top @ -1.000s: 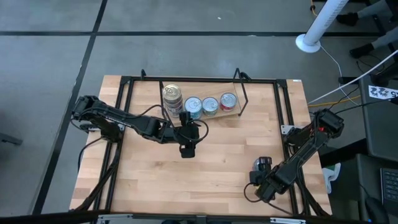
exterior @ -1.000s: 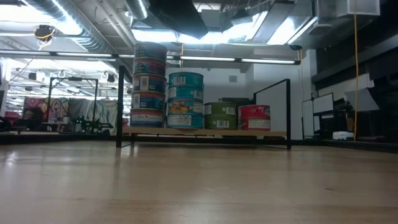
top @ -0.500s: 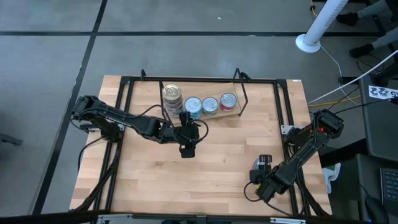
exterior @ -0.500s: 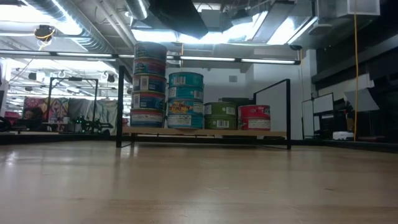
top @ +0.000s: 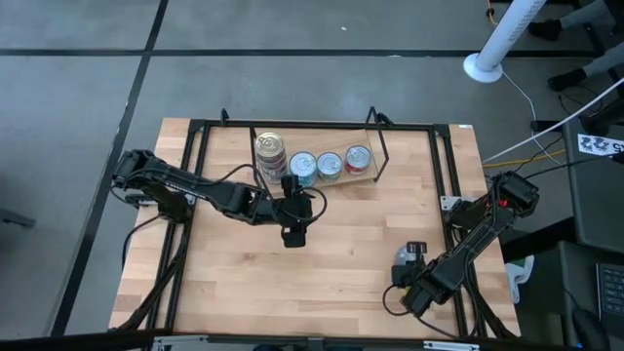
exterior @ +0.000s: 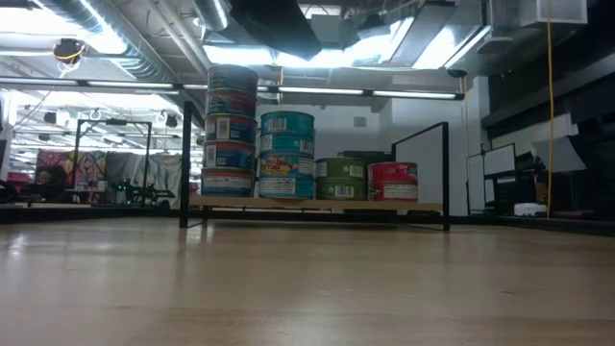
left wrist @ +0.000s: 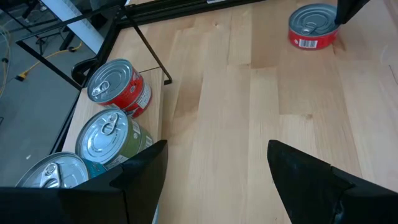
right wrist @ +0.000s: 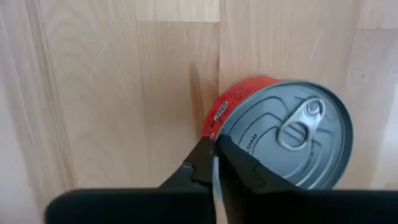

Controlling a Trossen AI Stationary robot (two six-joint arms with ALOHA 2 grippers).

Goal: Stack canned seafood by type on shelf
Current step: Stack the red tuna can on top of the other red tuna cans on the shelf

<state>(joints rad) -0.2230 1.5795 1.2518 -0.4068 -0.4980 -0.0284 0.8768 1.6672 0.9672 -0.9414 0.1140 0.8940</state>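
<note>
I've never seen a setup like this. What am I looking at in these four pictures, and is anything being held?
Two dark robot arms work at a wooden table. One picture looks straight down on it, one looks level across the tabletop, and two come from cameras on the arms' wrists. At the table's far edge stands a small shelf carrying stacked cans. The left gripper hangs in front of the shelf, open and empty. One red can stands alone on the table. The right gripper is at its edge, fingers nearly closed on its rim rather than around it, so the red can appears to be held by its rim.
</note>
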